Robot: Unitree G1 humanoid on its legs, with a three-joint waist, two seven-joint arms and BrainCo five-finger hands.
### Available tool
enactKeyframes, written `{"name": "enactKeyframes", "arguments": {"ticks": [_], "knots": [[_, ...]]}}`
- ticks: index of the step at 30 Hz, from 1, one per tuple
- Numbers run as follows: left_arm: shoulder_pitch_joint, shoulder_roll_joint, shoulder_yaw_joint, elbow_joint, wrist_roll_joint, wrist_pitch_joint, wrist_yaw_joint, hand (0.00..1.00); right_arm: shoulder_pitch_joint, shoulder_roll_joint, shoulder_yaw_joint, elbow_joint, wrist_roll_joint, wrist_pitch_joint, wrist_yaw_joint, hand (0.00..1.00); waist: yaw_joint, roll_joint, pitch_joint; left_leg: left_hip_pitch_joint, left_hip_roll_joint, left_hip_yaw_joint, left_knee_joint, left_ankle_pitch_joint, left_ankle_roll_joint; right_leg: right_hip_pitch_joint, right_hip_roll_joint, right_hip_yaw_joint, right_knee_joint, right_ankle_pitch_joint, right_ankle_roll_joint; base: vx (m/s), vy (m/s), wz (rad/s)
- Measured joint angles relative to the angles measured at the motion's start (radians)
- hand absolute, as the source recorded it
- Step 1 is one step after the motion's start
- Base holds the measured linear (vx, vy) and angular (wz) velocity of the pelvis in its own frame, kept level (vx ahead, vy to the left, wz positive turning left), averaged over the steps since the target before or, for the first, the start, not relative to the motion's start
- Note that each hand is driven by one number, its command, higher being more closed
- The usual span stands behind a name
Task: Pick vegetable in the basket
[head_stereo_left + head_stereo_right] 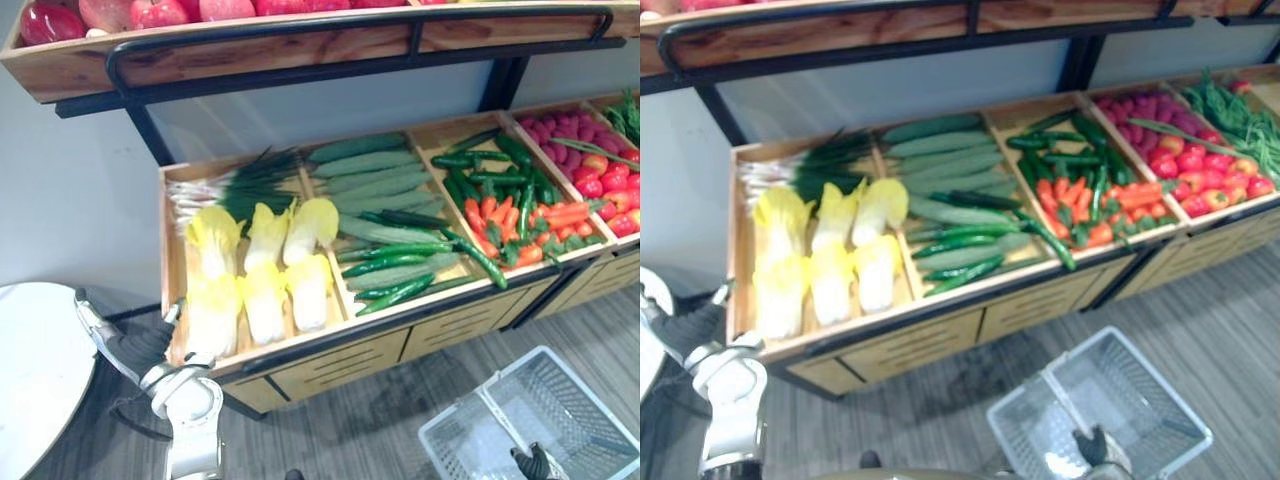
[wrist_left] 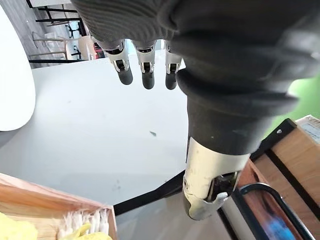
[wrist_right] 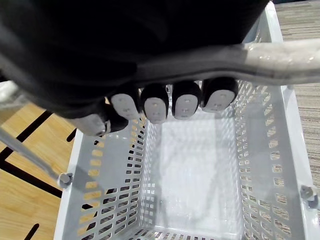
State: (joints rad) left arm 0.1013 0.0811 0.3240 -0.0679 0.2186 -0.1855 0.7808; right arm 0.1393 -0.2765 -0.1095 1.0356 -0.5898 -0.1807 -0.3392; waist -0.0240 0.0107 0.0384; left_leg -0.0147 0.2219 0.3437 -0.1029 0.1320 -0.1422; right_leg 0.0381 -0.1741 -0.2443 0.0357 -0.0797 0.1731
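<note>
1. Basket (image 1: 575, 395): a white slotted shopping basket hangs from the right hand (image 1: 1100, 447). That hand's fingers (image 3: 185, 102) are curled tight round the pale handle (image 3: 287, 52), and the tub sits straight below the palm.
2. The left hand (image 1: 135, 348) is raised just beside the near end corner of the wooden stand (image 1: 330, 350). Its fingers (image 2: 145, 70) are straight and relaxed, apart from the thumb, with nothing between them. Whether it touches the wood cannot be told.
3. The vegetables all lie in the stand's crates. Nearest the left hand, just past it, are the yellow-white cabbages (image 1: 265, 270) in two rows. Green onions (image 1: 250, 180) lie behind them, farther from the hand.
4. Beyond the cabbages from the left hand is a crate of cucumbers (image 1: 375, 190). After that comes one with green chillies (image 1: 485, 165) and orange-red vegetables (image 1: 510, 225).
5. The right hand and its load hang in front of the stand and lower, well apart from it. They are nearer the chilli crate than the cabbage crate.
6. A white round table (image 1: 30, 370) sits on the left hand's other side, away from the stand.
7. Red fruit (image 1: 150, 12) fills a shelf high above both hands.
</note>
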Motion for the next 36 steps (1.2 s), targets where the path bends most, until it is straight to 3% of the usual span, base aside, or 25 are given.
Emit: {"name": "enactKeyframes", "arguments": {"ticks": [18,25,36], "knots": [[0.006,0.0,0.009,-0.001,0.001,0.023,-0.037,0.0,0.0,0.001,0.0,-0.001,0.0,0.0,0.023,1.0,0.0,-0.011,0.0,0.013,0.003,0.007,0.0,-0.001,0.0,0.005,0.001,0.01,0.003,0.0,0.0,0.0,0.0,0.0],[0.023,-0.006,0.021,0.096,-0.022,0.03,-0.08,0.0,-0.001,0.002,-0.003,-0.002,0.0,0.001,0.034,1.0,0.0,-0.013,0.0,0.017,0.003,0.015,0.0,-0.004,-0.002,0.004,0.002,0.018,0.0,0.0,0.0,0.0,0.0,-0.02],[0.023,-0.015,0.039,0.218,-0.021,0.044,-0.091,0.0,-0.003,0.004,-0.01,-0.004,0.001,0.003,0.044,1.0,-0.002,-0.015,-0.001,0.02,0.003,0.029,0.0,-0.007,-0.003,0.002,0.002,0.025,-0.002,0.0,0.0,0.0,0.0,-0.02]]}}
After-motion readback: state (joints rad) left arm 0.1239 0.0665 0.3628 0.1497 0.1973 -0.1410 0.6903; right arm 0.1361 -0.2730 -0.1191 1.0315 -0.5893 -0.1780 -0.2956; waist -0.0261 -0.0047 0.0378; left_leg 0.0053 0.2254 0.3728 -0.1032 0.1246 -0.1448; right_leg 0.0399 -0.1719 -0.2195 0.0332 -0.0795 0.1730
